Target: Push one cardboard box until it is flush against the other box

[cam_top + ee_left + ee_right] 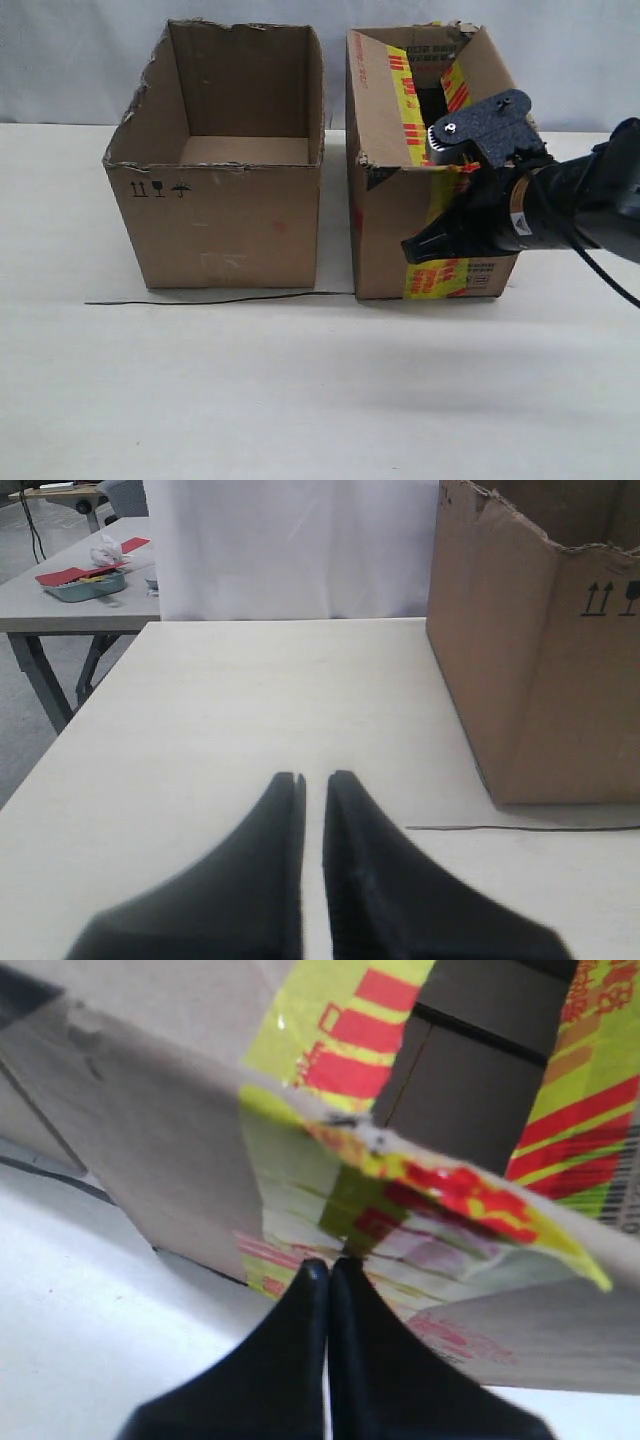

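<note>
The cardboard box [385, 190], with yellow tape striped red, stands on the right of the white table. The other box [225, 215], plain brown with black handling symbols, stands to its left across a narrow gap. Both are open at the top. My right gripper [408, 250] is shut and empty. Its tips hover by the taped box's top front edge, well above the table. In the right wrist view that gripper [328, 1262] points at the taped wall [330, 1210]. My left gripper [313, 777] is shut to a thin slit, empty, hovering over bare table beside the plain box [540, 670].
A thin black line [220, 299] lies on the table [300, 400] along the front of the boxes. A white backdrop hangs behind. In the left wrist view a second table with a teal tray [85, 583] stands beyond the table's edge.
</note>
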Controlling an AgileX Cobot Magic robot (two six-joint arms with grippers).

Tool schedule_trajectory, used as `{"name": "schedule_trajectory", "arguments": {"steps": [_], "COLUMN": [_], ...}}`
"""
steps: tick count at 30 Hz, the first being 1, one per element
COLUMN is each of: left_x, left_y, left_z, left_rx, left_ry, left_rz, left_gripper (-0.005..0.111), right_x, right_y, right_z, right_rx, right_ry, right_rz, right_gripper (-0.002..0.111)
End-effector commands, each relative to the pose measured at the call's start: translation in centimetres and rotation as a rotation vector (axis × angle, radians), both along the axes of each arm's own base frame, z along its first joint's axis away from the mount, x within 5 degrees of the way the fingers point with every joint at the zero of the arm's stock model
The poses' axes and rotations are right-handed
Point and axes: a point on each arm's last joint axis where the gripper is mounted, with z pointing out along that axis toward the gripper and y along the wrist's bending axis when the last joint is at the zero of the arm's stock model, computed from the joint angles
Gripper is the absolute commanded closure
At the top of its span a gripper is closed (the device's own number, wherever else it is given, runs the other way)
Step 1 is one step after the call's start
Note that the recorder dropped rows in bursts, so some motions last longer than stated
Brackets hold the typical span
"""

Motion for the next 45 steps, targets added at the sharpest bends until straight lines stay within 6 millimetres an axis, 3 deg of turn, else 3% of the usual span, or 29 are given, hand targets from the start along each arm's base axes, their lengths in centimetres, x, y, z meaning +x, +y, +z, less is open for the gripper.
{"name": "schedule_trajectory", "arguments": {"steps": [1, 12, 17, 19, 22, 26, 29, 33, 34, 45], "left_x": [0.0, 0.0, 0.0, 0.0, 0.0, 0.0, 0.0, 0.0, 0.0, 0.0], "left_y": [-0.1, -0.1, -0.1, -0.1, -0.1, -0.1, -0.1, -0.1, -0.1, -0.1], "left_z": [0.0, 0.0, 0.0, 0.0, 0.0, 0.0, 0.0, 0.0, 0.0, 0.0], "left_rx": [-0.013, -0.013, -0.013, -0.013, -0.013, -0.013, -0.013, -0.013, -0.013, -0.013], "left_ry": [-0.011, -0.011, -0.011, -0.011, -0.011, -0.011, -0.011, -0.011, -0.011, -0.011], "left_rz": [-0.01, -0.01, -0.01, -0.01, -0.01, -0.01, -0.01, -0.01, -0.01, -0.01], "left_gripper": [0.107, 0.107, 0.107, 0.107, 0.107, 0.107, 0.107, 0.107, 0.107, 0.107], "right_x": [0.4, 1.1, 0.5, -1.3, -4.8, -5.2, -3.2, -0.1, 1.9, 13.3], "right_y": [0.1, 0.6, 0.1, 0.5, 0.0, -2.7, -5.2, -7.3, -8.1, -13.9], "right_z": [0.0, 1.3, 1.8, 3.8, 8.8, 13.0, 15.6, 15.7, 14.8, 8.0], "right_rx": [-0.001, 0.039, 0.035, 0.072, 0.159, 0.131, 0.124, 0.102, 0.086, 0.213], "right_ry": [-0.021, -0.053, -0.029, -0.04, -0.154, -0.251, -0.301, -0.287, -0.252, -0.02], "right_rz": [0.022, 0.004, -0.042, 0.0, 0.078, 0.0, -0.142, -0.251, -0.278, -0.429], "right_gripper": [0.108, 0.108, 0.108, 0.108, 0.108, 0.108, 0.108, 0.108, 0.108, 0.108]}}
